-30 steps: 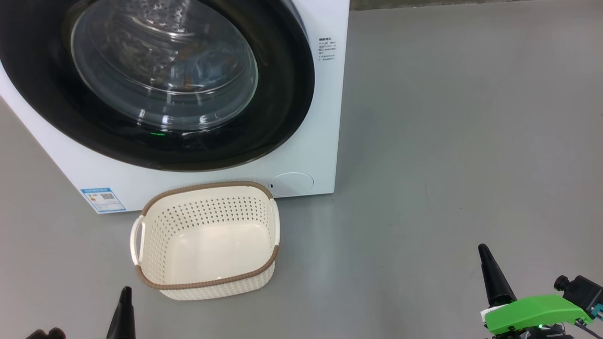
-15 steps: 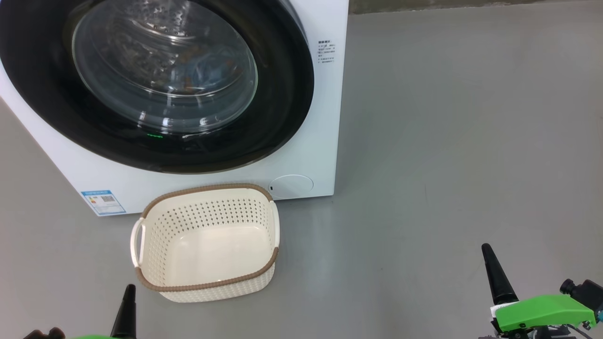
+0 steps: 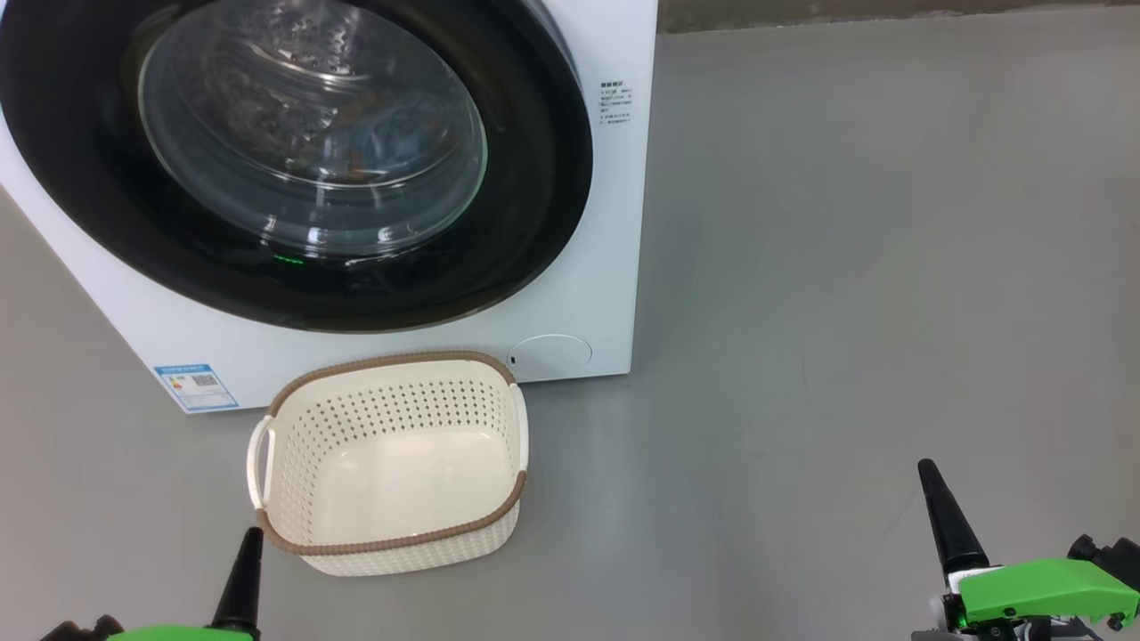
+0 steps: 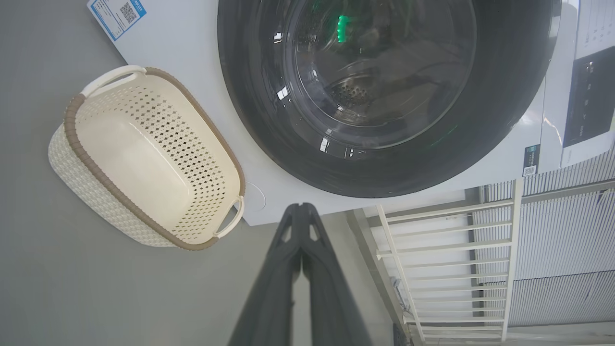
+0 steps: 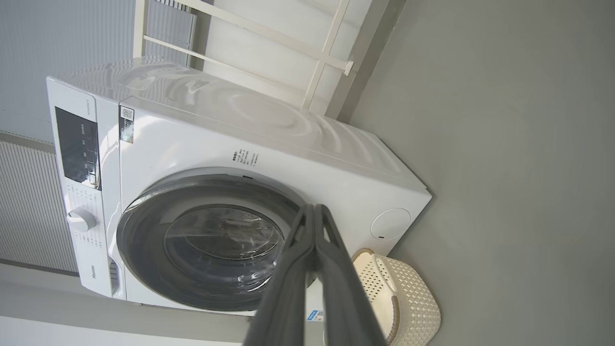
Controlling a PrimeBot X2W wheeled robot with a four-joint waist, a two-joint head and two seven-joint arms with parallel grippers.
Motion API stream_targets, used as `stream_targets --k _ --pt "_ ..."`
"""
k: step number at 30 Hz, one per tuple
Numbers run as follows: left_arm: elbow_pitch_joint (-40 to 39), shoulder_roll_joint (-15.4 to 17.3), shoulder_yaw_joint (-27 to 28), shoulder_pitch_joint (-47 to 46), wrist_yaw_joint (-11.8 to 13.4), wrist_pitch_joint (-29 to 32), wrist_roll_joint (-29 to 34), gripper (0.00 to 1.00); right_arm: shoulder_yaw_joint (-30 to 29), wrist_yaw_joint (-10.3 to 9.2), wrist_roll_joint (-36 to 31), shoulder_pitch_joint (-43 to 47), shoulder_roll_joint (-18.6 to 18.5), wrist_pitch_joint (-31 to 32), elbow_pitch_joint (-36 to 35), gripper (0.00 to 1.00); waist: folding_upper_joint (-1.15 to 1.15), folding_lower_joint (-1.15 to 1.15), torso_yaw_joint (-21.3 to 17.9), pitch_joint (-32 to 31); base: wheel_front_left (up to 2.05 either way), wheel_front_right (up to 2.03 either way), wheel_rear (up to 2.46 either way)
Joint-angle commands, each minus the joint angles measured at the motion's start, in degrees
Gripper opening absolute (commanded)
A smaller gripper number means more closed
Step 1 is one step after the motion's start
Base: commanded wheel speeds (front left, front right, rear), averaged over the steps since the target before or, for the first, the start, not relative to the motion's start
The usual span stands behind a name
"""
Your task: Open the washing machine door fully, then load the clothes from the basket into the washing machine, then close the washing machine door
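Right claw closed; Hisense washing machine

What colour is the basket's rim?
Brown, with a woven look, on the cream basket; clearest in the head view.

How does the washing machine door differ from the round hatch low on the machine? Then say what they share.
The washing machine door is large; the hatch is small. The door has a glossy black rim; the hatch is white. The door has a bulging clear window; the hatch is flat and opaque. Both are round, closed, and on the front of the washing machine.
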Motion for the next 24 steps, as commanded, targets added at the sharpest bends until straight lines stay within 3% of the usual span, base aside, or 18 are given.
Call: stream_targets --k 1,24 --pt "-0.9 1.2 1.6 -3.0 -0.4 0.6 -2.2 0.00 0.7 -0.25 2.2 -1.9 -0.1 0.6 -1.8 0.00 -0.01 0.00 0.0 -0.1 0.00 0.00 0.00" --pt "0.6 1.6 2.1 -5.2 -1.0 4.5 -17.2 0.00 -0.4 -0.32 16.9 -2.1 0.0 4.5 -2.2 0.00 -0.01 0.00 -0.1 -0.8 0.00 0.00 0.00"
